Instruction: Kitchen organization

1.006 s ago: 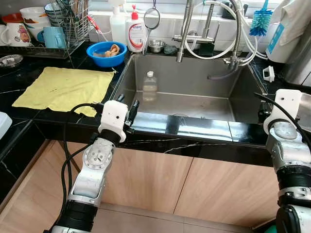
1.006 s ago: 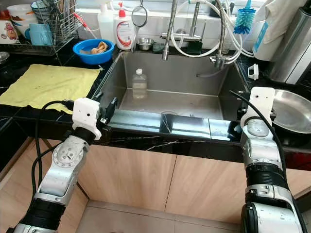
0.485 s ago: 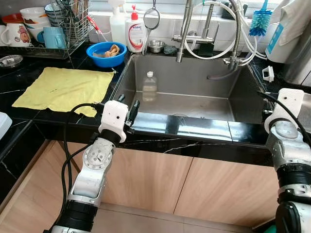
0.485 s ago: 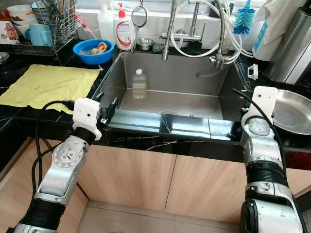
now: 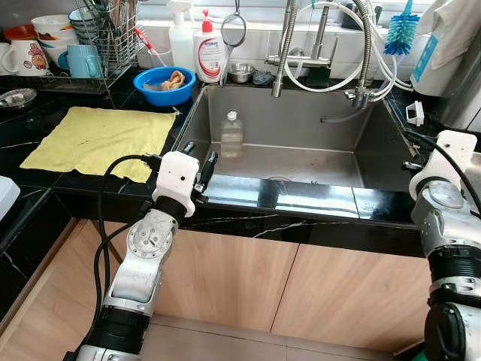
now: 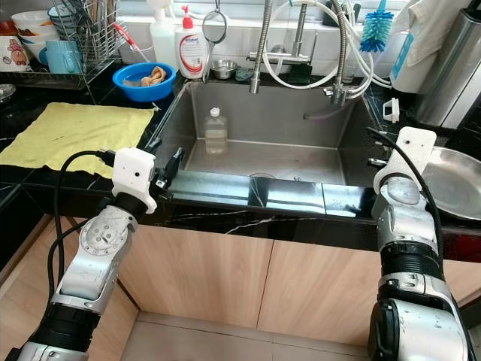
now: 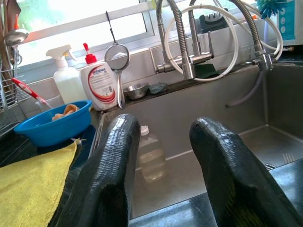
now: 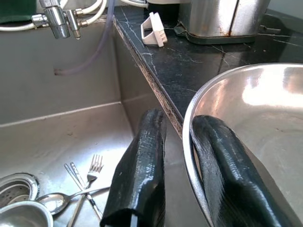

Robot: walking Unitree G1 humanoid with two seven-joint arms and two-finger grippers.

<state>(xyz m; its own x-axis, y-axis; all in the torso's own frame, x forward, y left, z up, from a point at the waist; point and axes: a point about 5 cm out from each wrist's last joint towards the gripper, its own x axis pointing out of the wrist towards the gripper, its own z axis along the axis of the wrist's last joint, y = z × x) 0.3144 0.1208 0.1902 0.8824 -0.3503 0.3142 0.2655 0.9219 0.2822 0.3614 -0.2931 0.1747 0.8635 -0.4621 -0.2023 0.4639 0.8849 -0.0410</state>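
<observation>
A clear plastic bottle (image 5: pixel 231 134) stands upright at the back left of the steel sink (image 5: pixel 316 162). My left gripper (image 5: pixel 199 154) hovers over the counter's front edge at the sink's left corner, open, with nothing between its fingers (image 7: pixel 113 175). On the right counter lies a wide steel bowl (image 6: pixel 455 173). My right gripper (image 8: pixel 179 118) straddles the bowl's near rim (image 8: pixel 189 137), one finger inside the bowl and one outside over the counter edge. A narrow gap shows beside the rim, so it reads as open. A fork (image 8: pixel 92 170) and a spoon (image 8: pixel 61 201) lie on the sink floor.
A yellow cloth (image 5: pixel 98 139) is spread on the black counter left of the sink. Behind it stand a blue bowl (image 5: pixel 164 81), a dish rack (image 5: pixel 98 37) with cups, and soap bottles (image 5: pixel 209 53). Faucet hoses (image 5: pixel 353 53) hang over the sink's back. A steel canister (image 8: pixel 222 19) stands beyond the bowl.
My right arm has turned slightly at the steel bowl. The left arm has risen slightly at the sink's corner.
</observation>
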